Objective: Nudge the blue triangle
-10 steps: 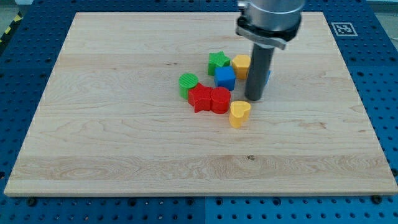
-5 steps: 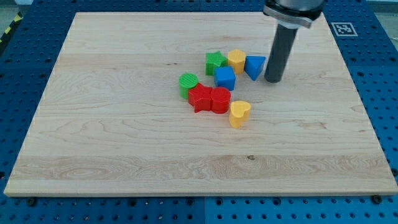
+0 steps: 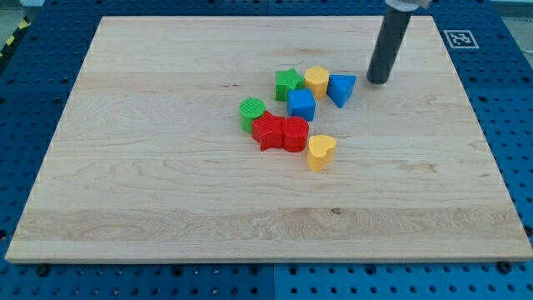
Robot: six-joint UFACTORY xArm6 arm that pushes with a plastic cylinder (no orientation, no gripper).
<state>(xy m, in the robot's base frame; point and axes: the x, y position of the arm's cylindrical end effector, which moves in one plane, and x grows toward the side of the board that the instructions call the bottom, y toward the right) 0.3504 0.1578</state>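
The blue triangle [image 3: 340,88] lies on the wooden board [image 3: 166,167], right of centre, touching the yellow hexagon block [image 3: 316,81] on its left. My tip [image 3: 378,81] rests on the board a short way to the right of the triangle and slightly above it in the view, with a small gap between them. The dark rod rises from the tip to the view's top edge.
A cluster lies left of the triangle: green star [image 3: 288,82], blue cube [image 3: 301,105], green cylinder [image 3: 251,112], red star [image 3: 268,132], red block [image 3: 295,133] and yellow heart [image 3: 320,152]. A marker tag [image 3: 460,38] sits at the board's top right corner.
My tip moved from below the triangle, up and to the right, past it. The blue triangle came into full view; the green star and yellow hexagon shifted slightly left.
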